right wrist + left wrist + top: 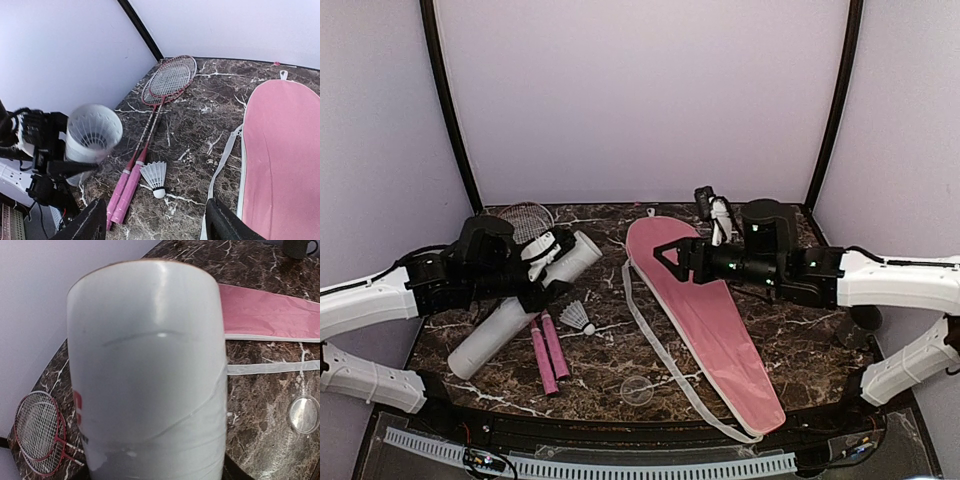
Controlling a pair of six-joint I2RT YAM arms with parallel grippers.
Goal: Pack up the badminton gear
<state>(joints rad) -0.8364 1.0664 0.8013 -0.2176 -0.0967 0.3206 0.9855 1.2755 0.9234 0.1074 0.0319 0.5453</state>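
Observation:
My left gripper (542, 272) is shut on the long white tube (510, 318), which fills the left wrist view (145, 365) and hides the fingers there. The tube's open mouth (93, 131) faces the right wrist camera, with a shuttlecock seated inside. A loose white shuttlecock (578, 317) (156, 177) lies on the table beside the pink handles of two red-framed rackets (548, 355) (167, 81). The pink bag (710, 320) (282, 155) lies flat at centre right. My right gripper (665, 258) (157, 225) hovers over the bag's wide end, open and holding nothing.
A clear round lid (637, 390) (304, 414) lies near the front edge. The bag's white strap (655, 345) (270, 367) trails across the marble table. A dark object (865, 318) sits at the right. Pale walls enclose the table on three sides.

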